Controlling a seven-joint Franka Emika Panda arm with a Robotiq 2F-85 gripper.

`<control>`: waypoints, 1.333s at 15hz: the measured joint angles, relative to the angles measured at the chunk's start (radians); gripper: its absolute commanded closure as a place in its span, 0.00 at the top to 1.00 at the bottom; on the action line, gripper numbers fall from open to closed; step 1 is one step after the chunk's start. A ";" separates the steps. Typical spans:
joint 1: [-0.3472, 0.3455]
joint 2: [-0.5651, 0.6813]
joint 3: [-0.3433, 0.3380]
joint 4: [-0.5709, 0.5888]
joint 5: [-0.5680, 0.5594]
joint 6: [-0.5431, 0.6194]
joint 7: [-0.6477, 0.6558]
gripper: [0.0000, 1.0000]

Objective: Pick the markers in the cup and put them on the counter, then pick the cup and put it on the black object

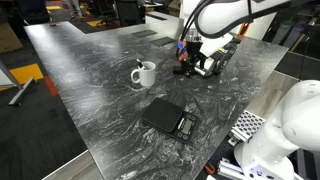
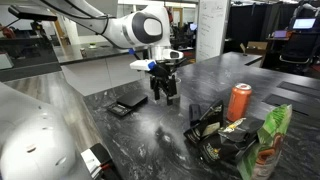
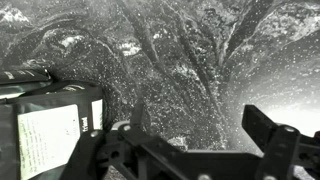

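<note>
Exterior view, unlike wrist: cup (image 1: 145,74), maybe markers (image 1: 137,66).

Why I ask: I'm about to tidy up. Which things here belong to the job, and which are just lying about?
For the job: mug, markers standing in it, counter, flat black slab.
Lying about: orange can, snack bags, black-and-green box.

Open-plan lab/office. Whiteboard (image 2: 210,30) upper centre; black office chair (image 2: 300,48) and lit blue monitor (image 2: 304,20) upper right. Dark grey floor (image 1: 30,145) lower left, yellow-orange floor patch (image 1: 25,73) at the left edge. Light is even and diffuse.
</note>
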 measured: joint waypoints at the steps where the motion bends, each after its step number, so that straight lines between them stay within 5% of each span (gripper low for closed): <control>1: 0.000 0.000 0.000 0.000 0.000 0.000 0.000 1.00; 14: 0.003 0.000 0.000 0.000 -0.007 0.000 0.000 1.00; 20: 0.048 0.008 0.038 0.024 -0.186 0.173 -0.018 1.00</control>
